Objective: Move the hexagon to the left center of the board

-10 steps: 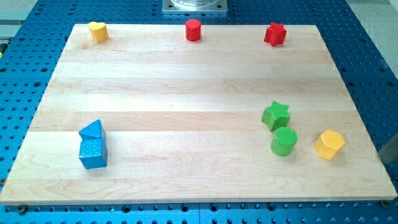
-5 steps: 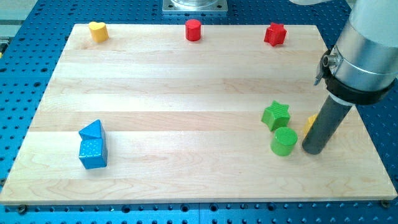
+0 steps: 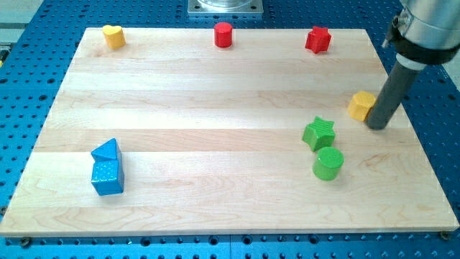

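Blocks: two yellow, two red, two green, two blue; tip [image 3: 376,125] touches yellow hexagon [image 3: 361,106].

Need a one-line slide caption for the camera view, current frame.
My tip sits against the right side of the yellow hexagon near the board's right edge, above the green star and green cylinder.

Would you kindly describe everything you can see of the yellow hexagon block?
The yellow hexagon is a small, matte, plastic-looking block lying flat on the wooden board near the view's right edge, above and right of the green star. My tip stands right against its right side, partly hiding it.
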